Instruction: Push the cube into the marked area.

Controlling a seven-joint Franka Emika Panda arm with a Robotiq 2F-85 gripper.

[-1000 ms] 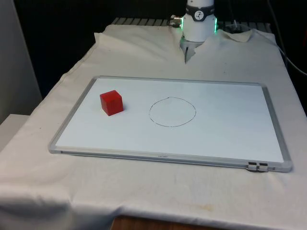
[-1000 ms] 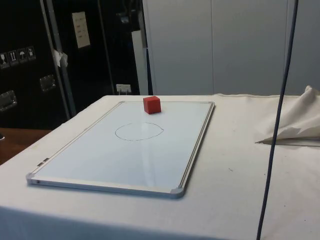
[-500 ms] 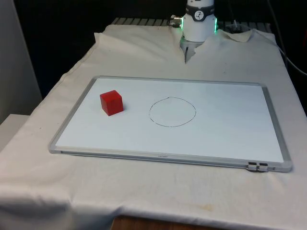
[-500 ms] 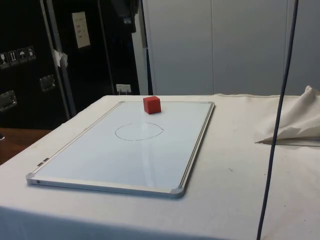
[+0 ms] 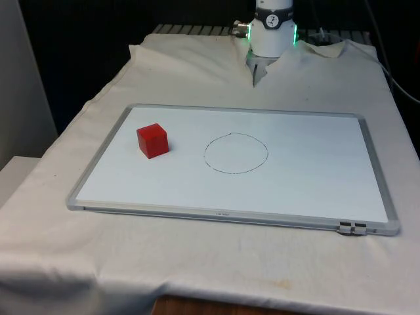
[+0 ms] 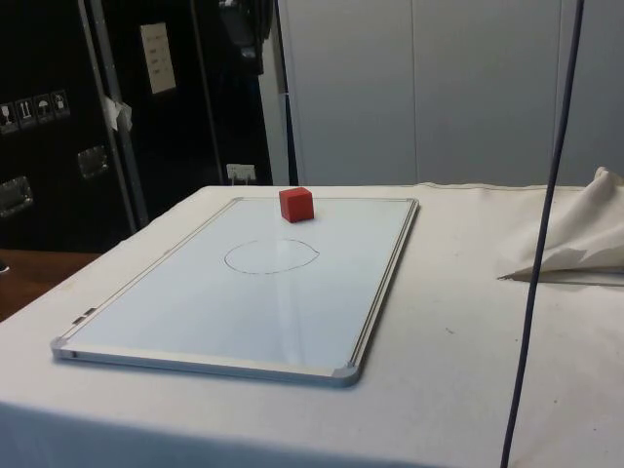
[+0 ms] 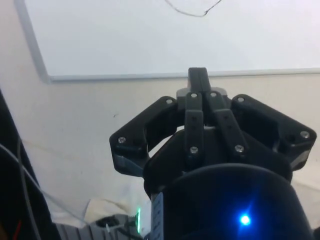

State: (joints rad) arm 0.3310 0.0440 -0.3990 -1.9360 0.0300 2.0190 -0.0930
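A red cube (image 5: 152, 140) (image 6: 296, 205) rests on the whiteboard (image 5: 230, 214) (image 6: 375, 292), near the end at the front view's left. A hand-drawn circle (image 5: 235, 153) (image 6: 271, 255) marks the board's middle, and the cube sits a short way outside it. In the wrist view my black gripper (image 7: 198, 74) is shut with nothing in it. It hangs high over the cloth, just off the board's long edge (image 7: 150, 76), and an arc of the circle (image 7: 192, 11) lies beyond. In the side view the gripper (image 6: 241, 19) is a dark shape high above the board's far end.
The robot's base (image 5: 272, 33) stands behind the board's far edge, with bunched cloth (image 5: 259, 69) (image 6: 575, 244) around it. A dark cable (image 6: 546, 214) hangs down the side view's right. White cloth surrounds the board on all sides.
The cube and board have not moved. High in the side view the dark gripper has shifted slightly.
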